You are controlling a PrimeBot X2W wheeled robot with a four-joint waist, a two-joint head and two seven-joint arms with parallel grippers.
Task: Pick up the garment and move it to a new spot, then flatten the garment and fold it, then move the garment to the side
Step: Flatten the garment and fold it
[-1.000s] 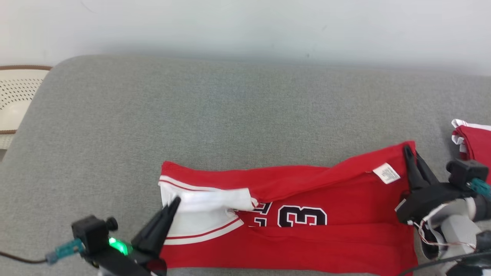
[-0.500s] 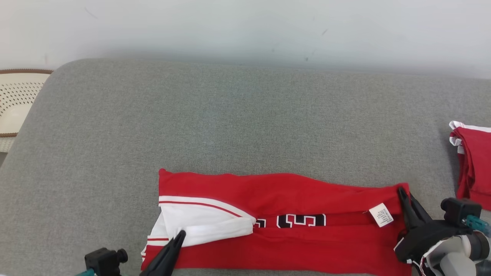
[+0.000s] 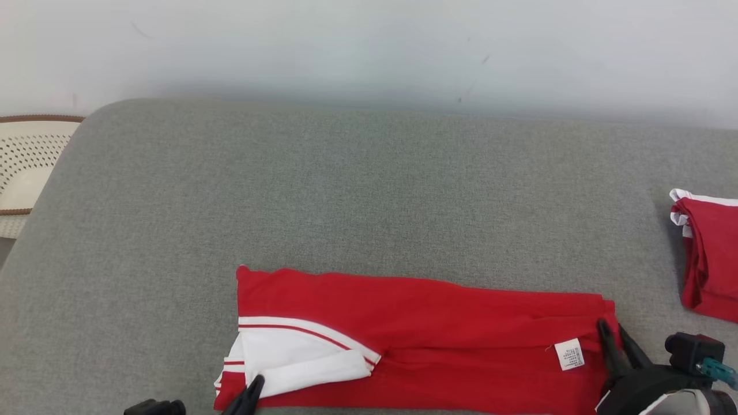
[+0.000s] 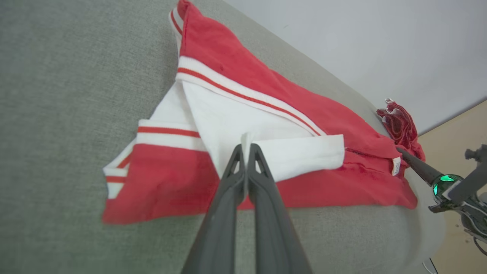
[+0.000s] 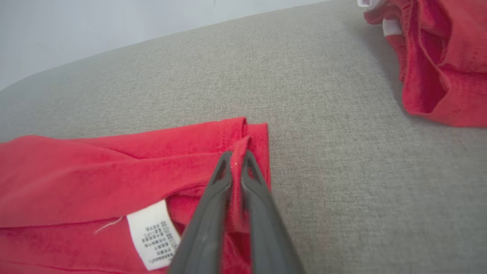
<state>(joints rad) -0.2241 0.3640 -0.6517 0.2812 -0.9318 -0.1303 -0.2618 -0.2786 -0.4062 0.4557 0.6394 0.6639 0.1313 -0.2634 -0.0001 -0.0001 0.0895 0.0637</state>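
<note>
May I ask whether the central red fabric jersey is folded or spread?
Folded: the central red fabric jersey forms a narrow band, layers stacked.

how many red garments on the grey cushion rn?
2. The red jersey lies folded at the front centre of the grey cushion; a bunched red garment sits at its right edge, partly cut off. More may be out of frame.

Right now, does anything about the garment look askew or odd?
Yes. At the garment's left end, a white flap lies turned out over the red, and striped trim pokes past the fold, so the edges don't line up. Its care label faces up near the right end.
</note>
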